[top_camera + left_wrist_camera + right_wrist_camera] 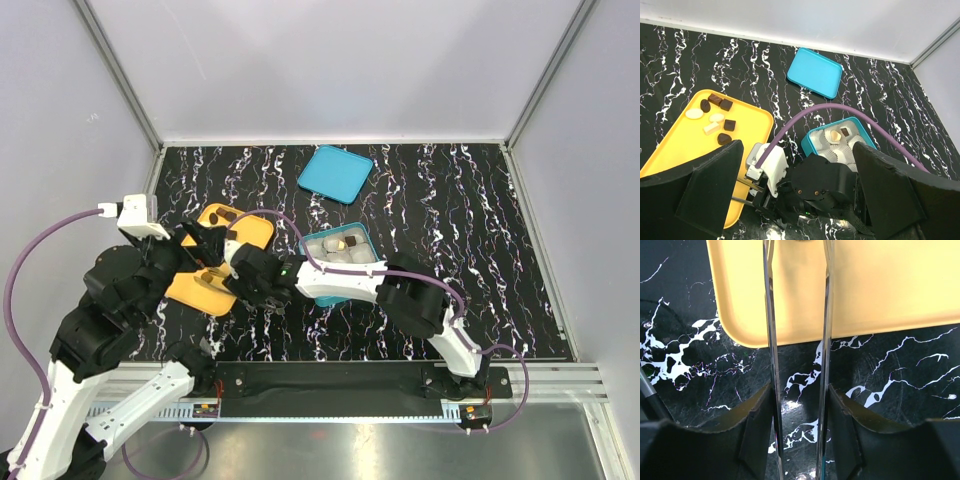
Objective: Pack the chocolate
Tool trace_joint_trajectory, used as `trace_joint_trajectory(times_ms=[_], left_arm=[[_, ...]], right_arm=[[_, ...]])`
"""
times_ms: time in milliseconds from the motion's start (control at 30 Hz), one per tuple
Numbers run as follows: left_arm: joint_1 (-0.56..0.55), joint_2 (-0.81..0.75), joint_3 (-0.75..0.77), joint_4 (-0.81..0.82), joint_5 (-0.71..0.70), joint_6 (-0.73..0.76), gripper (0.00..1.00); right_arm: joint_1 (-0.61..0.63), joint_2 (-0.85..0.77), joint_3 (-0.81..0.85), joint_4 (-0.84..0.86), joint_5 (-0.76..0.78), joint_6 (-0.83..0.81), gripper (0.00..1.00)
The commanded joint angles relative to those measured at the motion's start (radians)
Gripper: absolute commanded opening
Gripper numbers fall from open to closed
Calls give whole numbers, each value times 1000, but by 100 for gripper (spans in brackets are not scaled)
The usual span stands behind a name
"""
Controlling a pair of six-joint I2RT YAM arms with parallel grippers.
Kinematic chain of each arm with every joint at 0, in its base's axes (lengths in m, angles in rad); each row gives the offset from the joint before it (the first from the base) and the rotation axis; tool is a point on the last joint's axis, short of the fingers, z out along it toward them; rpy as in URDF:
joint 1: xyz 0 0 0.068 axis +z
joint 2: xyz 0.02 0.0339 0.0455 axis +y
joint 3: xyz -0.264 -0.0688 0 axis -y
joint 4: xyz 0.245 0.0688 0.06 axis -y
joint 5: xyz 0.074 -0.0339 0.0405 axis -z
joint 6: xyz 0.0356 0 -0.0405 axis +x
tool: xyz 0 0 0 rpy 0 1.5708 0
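Chocolate (716, 119) sits at the tray's (675, 150) 12 o'clock end. Right claw (796, 270), blades apart with a brown piece between, should close gently. Left claw (797, 145) gapes wide.

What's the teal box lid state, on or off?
Off: lid lies flat on the table, apart from the box, whose paper cups are exposed.
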Motion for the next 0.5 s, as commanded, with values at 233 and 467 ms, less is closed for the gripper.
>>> trace_joint_trajectory(times_ms=[233,467], left_arm=[[-1,-6,-6,35,-14,13,99],[-1,-1,-17,41,-1,4,99]], right_arm=[[14,-46,8,45,27,1,45],[12,-164,-70,74,60,18,39]])
